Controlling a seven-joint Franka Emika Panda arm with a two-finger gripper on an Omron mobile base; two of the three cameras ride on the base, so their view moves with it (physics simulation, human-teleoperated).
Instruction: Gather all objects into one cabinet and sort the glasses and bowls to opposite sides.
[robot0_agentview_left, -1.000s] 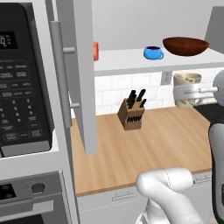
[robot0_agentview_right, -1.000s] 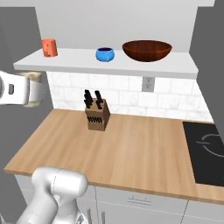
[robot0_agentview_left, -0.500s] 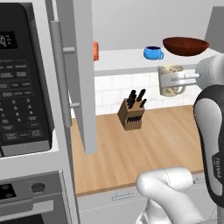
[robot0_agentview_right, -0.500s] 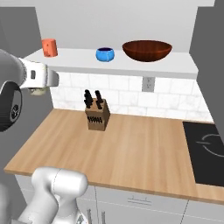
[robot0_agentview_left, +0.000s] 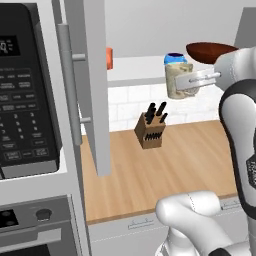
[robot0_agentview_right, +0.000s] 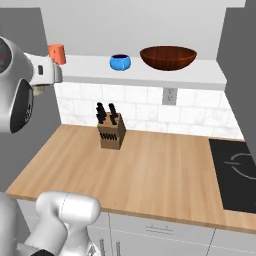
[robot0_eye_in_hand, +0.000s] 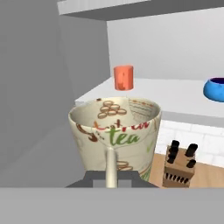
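Kitchen scene, left base view: we see a wooden tabletop below a long white shelf. A knife block stands on the tabletop near the tiled wall. The gripper is raised in front of the shelf edge, clenched on the handle of the cream mug, which hangs upright in the air just before the shelf. Behind the mug, the blue cup peeks over its rim; the brown bowl sits on the shelf to the right, partly behind the arm. An orange cup shows on the shelf beside the grey panel. A microwave is at the left.

Right base view: we note, left to right on the shelf, orange cup, blue cup, brown bowl, well apart from each other. The arm covers the mug at the left edge.

Hand view: the mug, printed "tea", is held by its handle at the bottom centre, open side up. Beyond it, the orange cup stands on the shelf near the grey side wall.
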